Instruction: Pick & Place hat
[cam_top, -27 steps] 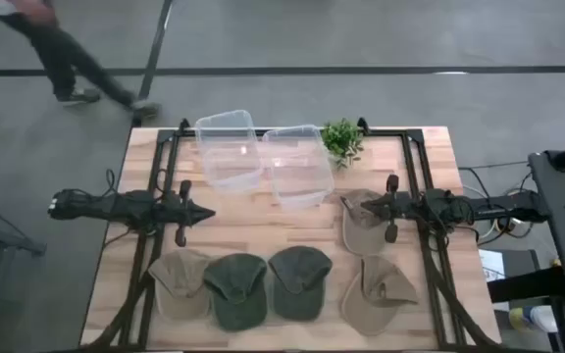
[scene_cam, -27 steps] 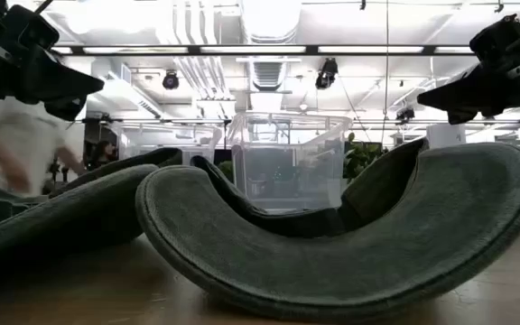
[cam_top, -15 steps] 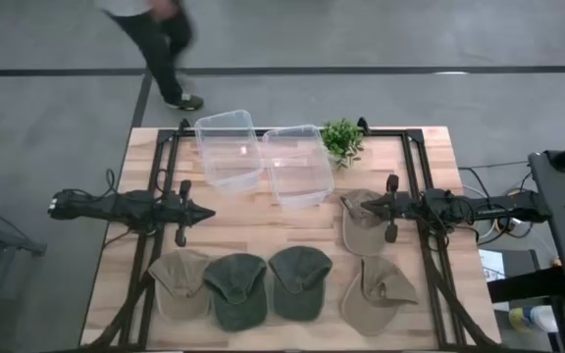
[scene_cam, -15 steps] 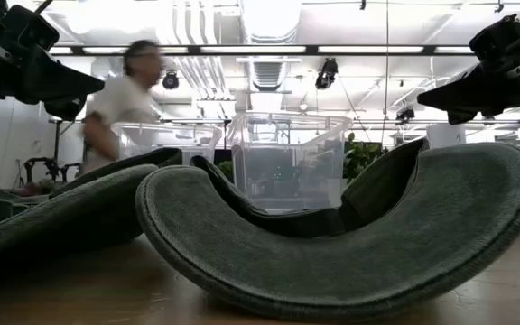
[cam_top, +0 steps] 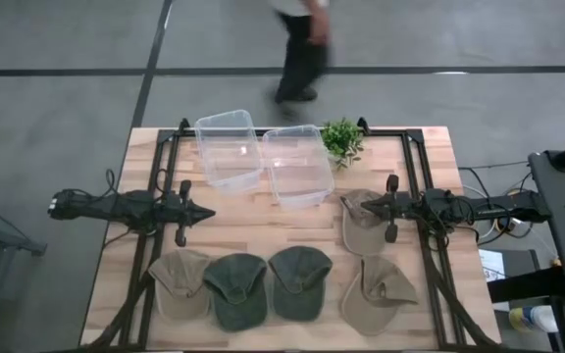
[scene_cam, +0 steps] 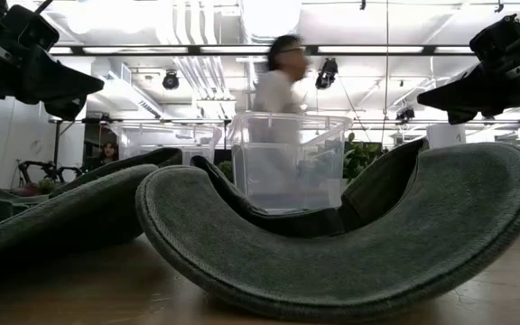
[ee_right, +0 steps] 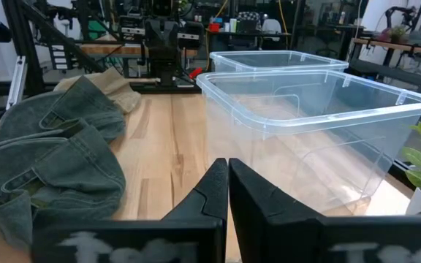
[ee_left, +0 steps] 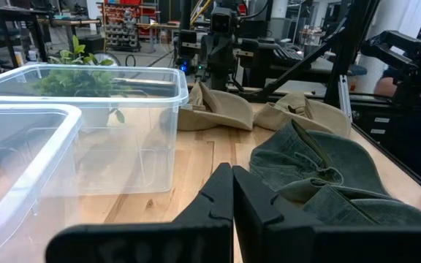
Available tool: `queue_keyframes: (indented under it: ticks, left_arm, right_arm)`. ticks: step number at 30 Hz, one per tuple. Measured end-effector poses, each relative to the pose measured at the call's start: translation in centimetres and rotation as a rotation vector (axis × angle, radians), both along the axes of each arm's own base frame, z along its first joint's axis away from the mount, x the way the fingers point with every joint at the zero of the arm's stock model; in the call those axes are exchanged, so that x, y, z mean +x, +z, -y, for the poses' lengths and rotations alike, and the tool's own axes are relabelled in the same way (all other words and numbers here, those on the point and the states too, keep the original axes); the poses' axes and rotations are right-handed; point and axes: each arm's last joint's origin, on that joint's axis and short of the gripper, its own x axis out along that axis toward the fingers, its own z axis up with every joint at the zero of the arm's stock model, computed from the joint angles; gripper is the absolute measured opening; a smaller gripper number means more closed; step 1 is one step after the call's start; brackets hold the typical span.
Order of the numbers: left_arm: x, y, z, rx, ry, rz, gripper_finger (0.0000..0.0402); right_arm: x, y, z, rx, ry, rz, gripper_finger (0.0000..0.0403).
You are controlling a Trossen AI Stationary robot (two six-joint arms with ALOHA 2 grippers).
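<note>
Five soft caps lie on the table: a tan cap, two dark green caps, and two tan caps toward the right edge. Left gripper and right gripper hover pinched together, empty.

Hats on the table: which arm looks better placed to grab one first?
Probably the right. Its gripper hovers directly over a tan hat, fingers shut and empty. The left gripper, also shut, sits over bare wood, with the nearest hat farther off.
</note>
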Motion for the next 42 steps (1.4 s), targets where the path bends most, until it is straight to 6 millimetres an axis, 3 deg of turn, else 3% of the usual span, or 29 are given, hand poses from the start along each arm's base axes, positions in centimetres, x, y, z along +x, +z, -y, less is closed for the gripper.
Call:
queue_keyframes:
  ticks: [23, 31, 36, 42]
  left_arm:
    - [0.00, 0.00, 0.00, 0.000, 0.000, 0.000, 0.0000]
    - [0.00, 0.00, 0.00, 0.000, 0.000, 0.000, 0.0000]
    - [0.00, -0.01, 0.00, 0.000, 0.000, 0.000, 0.0000]
    - [0.00, -0.01, 0.00, 0.000, 0.000, 0.000, 0.0000]
  right_arm:
    - [0.01, 0.11, 0.00, 0.004, 0.000, 0.012, 0.0009]
    - [0.01, 0.12, -0.01, 0.379, -0.028, 0.068, 0.0009]
    - [0.02, 0.13, -0.07, 0.394, -0.004, 0.065, 0.0009]
    - [0.06, 0.66, -0.65, 0.466, 0.198, 0.082, 0.0009]
